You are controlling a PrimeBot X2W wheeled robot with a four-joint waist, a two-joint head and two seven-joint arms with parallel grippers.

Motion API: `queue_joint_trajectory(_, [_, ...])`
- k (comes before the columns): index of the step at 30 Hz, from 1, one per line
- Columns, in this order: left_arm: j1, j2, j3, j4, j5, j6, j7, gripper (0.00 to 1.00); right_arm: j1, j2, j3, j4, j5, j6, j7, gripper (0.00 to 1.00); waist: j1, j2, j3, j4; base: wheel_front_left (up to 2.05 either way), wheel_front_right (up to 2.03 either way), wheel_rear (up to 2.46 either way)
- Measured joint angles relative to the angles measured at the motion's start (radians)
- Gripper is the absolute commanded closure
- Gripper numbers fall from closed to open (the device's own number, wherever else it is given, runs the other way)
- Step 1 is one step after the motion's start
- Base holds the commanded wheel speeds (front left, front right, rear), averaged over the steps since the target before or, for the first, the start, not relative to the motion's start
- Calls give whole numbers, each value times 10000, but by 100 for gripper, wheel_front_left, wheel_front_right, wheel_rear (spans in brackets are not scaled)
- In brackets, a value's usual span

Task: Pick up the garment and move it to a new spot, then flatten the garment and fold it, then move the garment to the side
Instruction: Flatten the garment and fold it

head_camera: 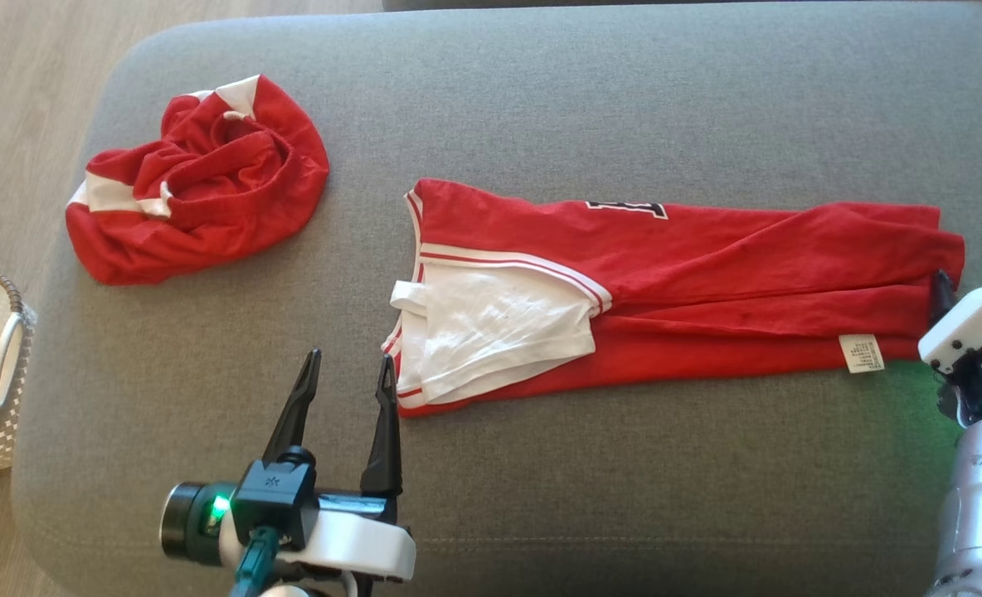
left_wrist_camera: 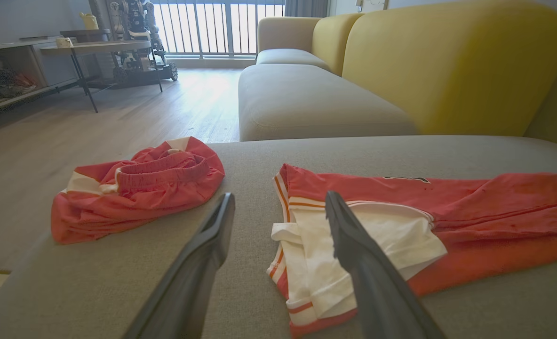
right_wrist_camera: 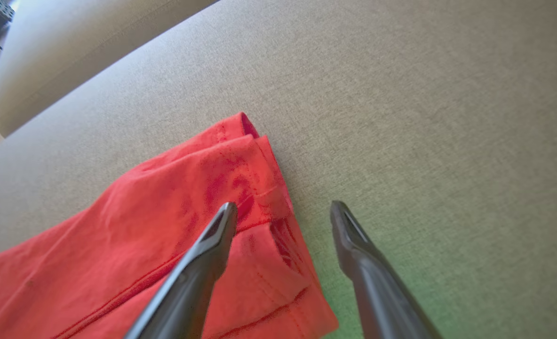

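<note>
The left claw (head_camera: 351, 358) stands with its fingers spread and empty, just off the collar end of the red jersey (head_camera: 707, 274). The right claw (right_wrist_camera: 284, 205) is likewise wide apart at the hem end, one finger above the red cloth and the other above bare cushion. Whether it touches the fabric I can't tell.

The jersey lies along the middle of the grey sofa seat (head_camera: 541, 497) in a long strip, sides folded in, with a white sleeve (head_camera: 499, 323) on top and the care label (head_camera: 862, 352) showing near the hem. To my eye the fold is half done, and the end-to-end fold is what comes next. Each claw ought to catch every layer at its corner, not just the top one. They should lift little and carry the hem over to the collar evenly, so the sleeve isn't dragged loose.

The seat is soft, nubbly weave, so it will give under a fingertip and grip the cloth. Further back on the left lies a crumpled red and white garment (head_camera: 201, 182), well apart. A woven basket (head_camera: 6, 356) sits off the seat's left edge. Beyond are a pale wood floor (left_wrist_camera: 118, 113), a yellow-backed sofa (left_wrist_camera: 448, 61), a dark-legged table (left_wrist_camera: 95, 47) and a bright railed window (left_wrist_camera: 212, 23).
</note>
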Motion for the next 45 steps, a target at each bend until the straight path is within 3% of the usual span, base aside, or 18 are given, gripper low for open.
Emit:
queue_joint_trajectory(9, [208,-573,510,270,428,-828,0,0,-687,13,-1409,1482,-2130,0,-535,0,0,0,-88,-8,0,0,0])
queue_joint_trajectory(27, [468,-1043,1058,359,1097,-1833,0,0,-1614,2,-3873,2242,-4500,2,-1081,0,0,0,78,191,0,0,0])
queue_joint_trajectory(29, [468,-1060,1116,359,1158,-1927,0,0,-1686,2,-4125,2266,-4700,0,-1112,7,0,0,140,224,0,0,0])
queue_joint_trajectory(32, [467,-1118,1166,357,1220,-2015,0,0,-1843,-15,-4389,2336,-4909,2,-1122,40,0,0,240,246,0,0,0])
queue_joint_trajectory(33, [467,-1137,1179,355,1275,-2017,0,0,-1901,-21,-4441,2376,-4974,2,-1120,53,0,0,275,240,0,0,0])
queue_joint_trajectory(35, [465,-1175,1210,355,1287,-2052,0,0,-2029,-23,-4498,2464,-5085,2,-1106,98,0,0,342,209,0,0,0])
queue_joint_trajectory(45, [457,-1361,1484,359,1383,-2282,0,0,-2179,71,-4575,2535,-5298,15,-1241,100,0,0,355,-189,0,0,0])
